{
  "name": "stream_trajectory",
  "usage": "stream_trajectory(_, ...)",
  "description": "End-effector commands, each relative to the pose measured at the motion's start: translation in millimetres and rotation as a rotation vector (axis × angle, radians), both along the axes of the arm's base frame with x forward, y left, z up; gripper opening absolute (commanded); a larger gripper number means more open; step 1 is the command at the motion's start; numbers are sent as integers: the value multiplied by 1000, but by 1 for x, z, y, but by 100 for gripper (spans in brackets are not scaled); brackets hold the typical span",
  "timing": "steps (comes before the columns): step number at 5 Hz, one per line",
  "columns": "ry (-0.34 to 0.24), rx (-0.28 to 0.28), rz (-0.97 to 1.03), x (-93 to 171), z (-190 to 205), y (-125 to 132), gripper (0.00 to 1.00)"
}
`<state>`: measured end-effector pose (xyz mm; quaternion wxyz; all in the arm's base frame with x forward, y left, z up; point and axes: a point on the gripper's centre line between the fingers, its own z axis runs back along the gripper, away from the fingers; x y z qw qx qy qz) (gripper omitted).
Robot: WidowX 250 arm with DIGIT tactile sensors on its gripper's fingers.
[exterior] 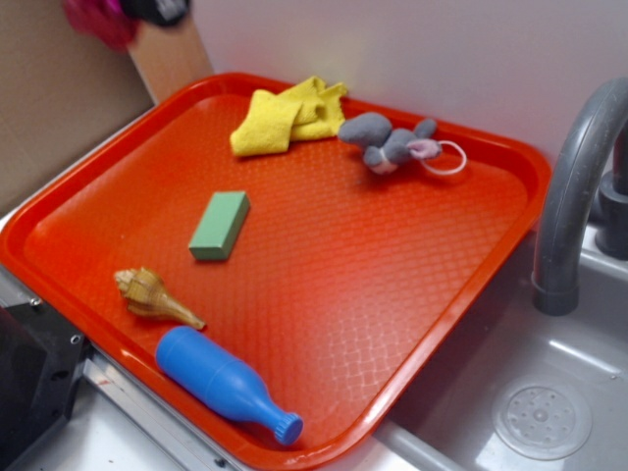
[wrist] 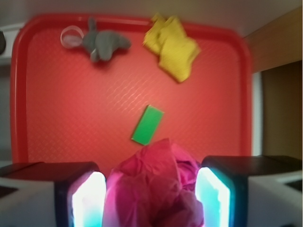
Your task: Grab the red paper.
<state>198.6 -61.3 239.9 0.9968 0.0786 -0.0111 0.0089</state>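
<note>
The red paper (wrist: 154, 187) sits crumpled between the two fingers (wrist: 87, 198) of the gripper (wrist: 150, 196), a creased crimson wad filling the gap in the wrist view, with the jaws pinching it from both sides. In the exterior view the paper (exterior: 98, 22) shows as a dark pink-red lump at the top left corner, up in the air beyond the far left edge of the tray (exterior: 324, 294), beside a blurred dark part of the gripper (exterior: 157, 10) that is cut off by the frame. Below it lies the large orange-red tray, which rests on a grey counter next to a sink (exterior: 530, 392). On the tray, a green block (exterior: 220, 225) lies left of the middle. A yellow cloth (exterior: 287, 116) is bunched at the far edge, and just to its right lies a grey plush mouse (exterior: 388, 140) with a thin white loop at its right end. At the near left of the tray rests a tan seashell (exterior: 150, 294), and just nearer than it a blue plastic bottle (exterior: 226, 385) lies on its side along the near rim. A curved grey faucet (exterior: 574, 186) rises at the right, over the sink.
</note>
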Motion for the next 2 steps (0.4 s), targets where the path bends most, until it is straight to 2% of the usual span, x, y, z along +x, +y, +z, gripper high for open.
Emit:
stream_trajectory(1,-135,-102,-43,-10,26,5,0)
stream_trajectory(2,-201,-71,-46,-11,29,9,64)
